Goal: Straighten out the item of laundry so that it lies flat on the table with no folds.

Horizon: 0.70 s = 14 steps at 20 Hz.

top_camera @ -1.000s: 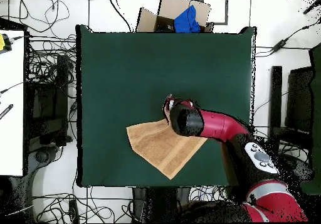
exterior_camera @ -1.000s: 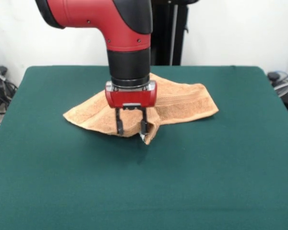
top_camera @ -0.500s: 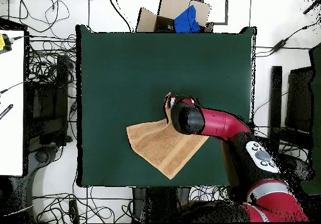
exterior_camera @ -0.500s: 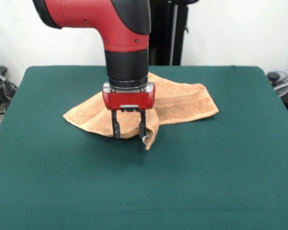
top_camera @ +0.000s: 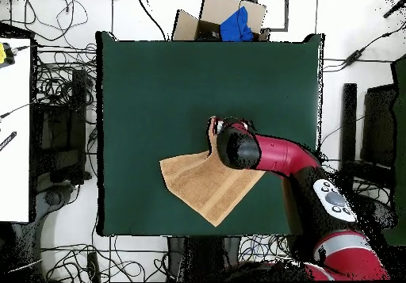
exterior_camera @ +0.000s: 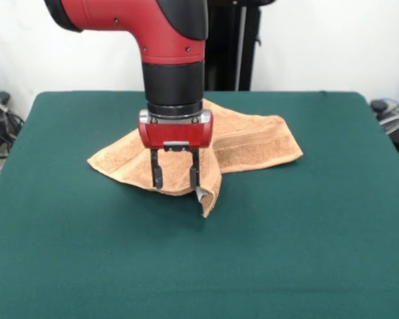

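The peach-orange towel lies crumpled on the green table, a little behind the table's middle. One folded corner with a small white tag points toward the camera. My gripper hangs straight down over the towel's front fold. Its jaws stand apart, just above the cloth, with nothing between them. In the overhead view the towel spreads near the robot's side of the table. There the arm covers the gripper and part of the towel.
A cardboard box with a blue item sits beyond the table's far edge in the overhead view. Cables lie on the floor all round. A white surface stands at the left. The black pedestal rises behind the table.
The gripper has risen a little and shifted slightly left in the front view. The towel's tagged corner now reaches further toward the camera.
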Motion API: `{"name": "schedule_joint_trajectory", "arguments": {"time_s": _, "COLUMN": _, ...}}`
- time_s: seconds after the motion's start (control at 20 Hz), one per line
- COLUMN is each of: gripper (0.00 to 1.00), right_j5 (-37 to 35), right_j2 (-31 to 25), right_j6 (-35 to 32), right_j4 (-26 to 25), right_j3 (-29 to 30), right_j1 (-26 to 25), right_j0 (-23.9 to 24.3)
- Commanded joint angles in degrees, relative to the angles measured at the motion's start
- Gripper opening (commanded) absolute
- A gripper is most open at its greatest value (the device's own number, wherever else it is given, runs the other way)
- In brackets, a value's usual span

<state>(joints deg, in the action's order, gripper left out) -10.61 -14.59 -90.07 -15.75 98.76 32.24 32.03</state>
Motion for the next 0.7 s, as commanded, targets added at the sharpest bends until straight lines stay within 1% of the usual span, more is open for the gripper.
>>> {"name": "schedule_joint_trajectory", "arguments": {"time_s": 0.05, "gripper": 1.0, "right_j5": -0.91, "right_j2": -1.12, "right_j6": -6.28, "right_j4": -0.91, "right_j3": 2.27, "right_j1": 2.3, "right_j0": -1.99}}
{"name": "schedule_joint_trajectory", "arguments": {"time_s": 0.2, "gripper": 1.0, "right_j5": -2.2, "right_j2": -1.2, "right_j6": -6.8, "right_j4": -0.08, "right_j3": 3.25, "right_j1": 3.77, "right_j0": -2.34}}
{"name": "schedule_joint_trajectory", "arguments": {"time_s": 0.45, "gripper": 1.0, "right_j5": -9.13, "right_j2": -0.09, "right_j6": -9.16, "right_j4": 3.75, "right_j3": 6.85, "right_j1": 10.83, "right_j0": -4.75}}
{"name": "schedule_joint_trajectory", "arguments": {"time_s": 0.55, "gripper": 1.0, "right_j5": -10.83, "right_j2": 0.4, "right_j6": -9.77, "right_j4": 4.95, "right_j3": 7.88, "right_j1": 12.56, "right_j0": -5.59}}
{"name": "schedule_joint_trajectory", "arguments": {"time_s": 0.7, "gripper": 1.0, "right_j5": -11.03, "right_j2": 1.31, "right_j6": -11.19, "right_j4": 6.23, "right_j3": 9.11, "right_j1": 13.49, "right_j0": -6.96}}
